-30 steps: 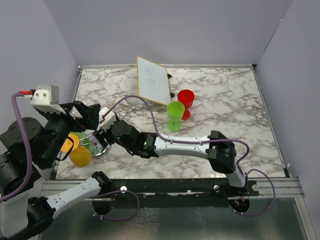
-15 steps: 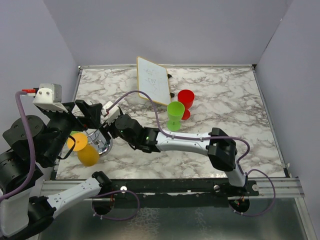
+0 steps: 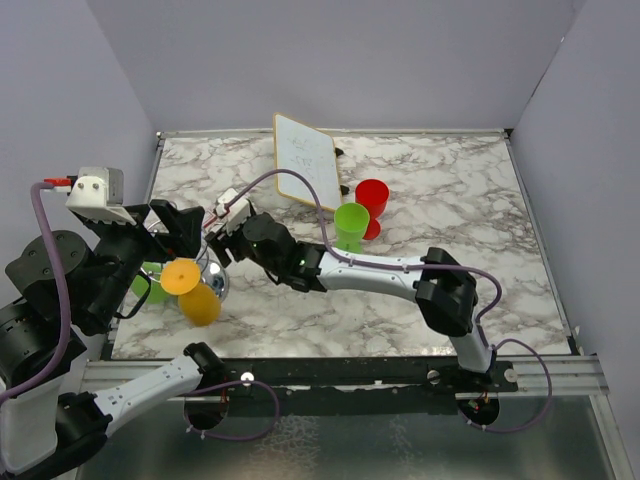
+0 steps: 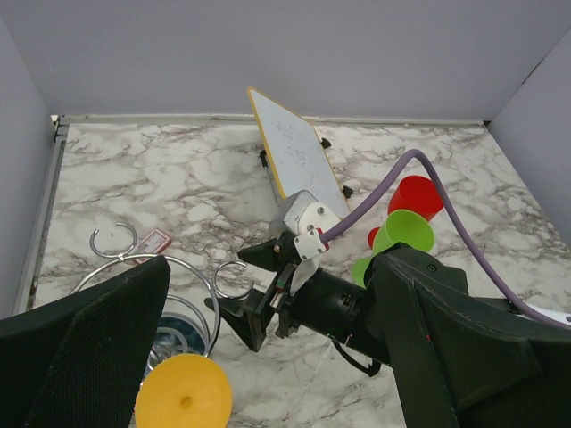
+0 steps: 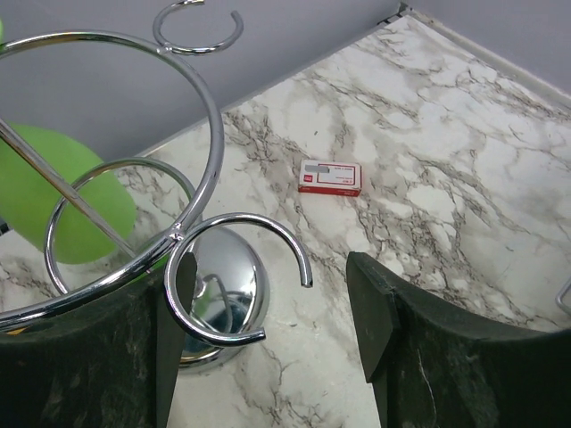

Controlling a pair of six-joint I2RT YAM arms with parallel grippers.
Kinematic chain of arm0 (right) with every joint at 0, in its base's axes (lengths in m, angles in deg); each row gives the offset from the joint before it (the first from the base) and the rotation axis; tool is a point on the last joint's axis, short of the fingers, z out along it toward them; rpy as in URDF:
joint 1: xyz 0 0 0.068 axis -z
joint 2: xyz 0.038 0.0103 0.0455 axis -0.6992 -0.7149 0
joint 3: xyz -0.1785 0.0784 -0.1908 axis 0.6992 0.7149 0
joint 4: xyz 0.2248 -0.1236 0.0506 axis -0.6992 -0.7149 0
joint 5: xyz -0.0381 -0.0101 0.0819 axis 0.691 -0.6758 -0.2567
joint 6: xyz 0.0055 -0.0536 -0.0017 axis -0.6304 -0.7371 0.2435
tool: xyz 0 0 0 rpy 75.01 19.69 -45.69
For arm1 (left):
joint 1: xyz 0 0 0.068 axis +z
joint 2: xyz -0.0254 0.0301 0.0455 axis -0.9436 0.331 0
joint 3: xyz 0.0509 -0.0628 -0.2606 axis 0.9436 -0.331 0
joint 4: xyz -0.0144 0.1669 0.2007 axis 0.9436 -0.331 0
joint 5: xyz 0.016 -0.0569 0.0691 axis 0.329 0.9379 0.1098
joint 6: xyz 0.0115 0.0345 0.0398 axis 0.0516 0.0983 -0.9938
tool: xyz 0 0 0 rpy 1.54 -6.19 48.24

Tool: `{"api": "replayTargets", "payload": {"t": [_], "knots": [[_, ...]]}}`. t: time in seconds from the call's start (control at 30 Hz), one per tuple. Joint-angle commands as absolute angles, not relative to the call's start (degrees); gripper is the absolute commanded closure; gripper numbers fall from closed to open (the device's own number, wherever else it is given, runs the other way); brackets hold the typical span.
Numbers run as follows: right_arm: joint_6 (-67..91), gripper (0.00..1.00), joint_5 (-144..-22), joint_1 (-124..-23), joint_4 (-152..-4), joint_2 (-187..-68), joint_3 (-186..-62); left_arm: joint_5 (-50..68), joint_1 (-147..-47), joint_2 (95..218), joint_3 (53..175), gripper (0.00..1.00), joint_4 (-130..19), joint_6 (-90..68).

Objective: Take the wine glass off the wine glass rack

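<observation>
The yellow plastic wine glass (image 3: 198, 303) is upside down at the near-left of the marbled surface (image 3: 450, 200), just beside the shiny chrome wine glass rack (image 5: 223, 303). Its long axis runs roughly vertical, round foot up and bowl down. Whether a wire arm carries it I cannot tell. The left claw (image 4: 277, 259) gapes wide above the foot. The right claw (image 5: 268, 263) is likewise spread apart, facing a small chrome ring (image 5: 241, 216) of the rack.

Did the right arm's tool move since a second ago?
Yes. The right tool has moved up the top view, away from the arm bases and closer to the white board at the back of the table.
</observation>
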State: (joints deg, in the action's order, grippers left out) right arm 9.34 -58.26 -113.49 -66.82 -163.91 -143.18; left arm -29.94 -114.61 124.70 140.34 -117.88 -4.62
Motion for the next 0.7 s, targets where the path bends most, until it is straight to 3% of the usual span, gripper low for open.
{"api": "replayTargets", "payload": {"t": [0.0,0.67], "knots": [[6.9,0.31,-60.1,-111.5,-64.2,-161.5,-142.5,-28.7,-114.5,125.0,140.5,0.01,-116.7,-4.1],[14.7,0.18,-67.3,-111.2,-77.7,-148.5,-137.1,-28.3,-114.5,124.8,139.2,0.01,-116.1,-3.9]]}}
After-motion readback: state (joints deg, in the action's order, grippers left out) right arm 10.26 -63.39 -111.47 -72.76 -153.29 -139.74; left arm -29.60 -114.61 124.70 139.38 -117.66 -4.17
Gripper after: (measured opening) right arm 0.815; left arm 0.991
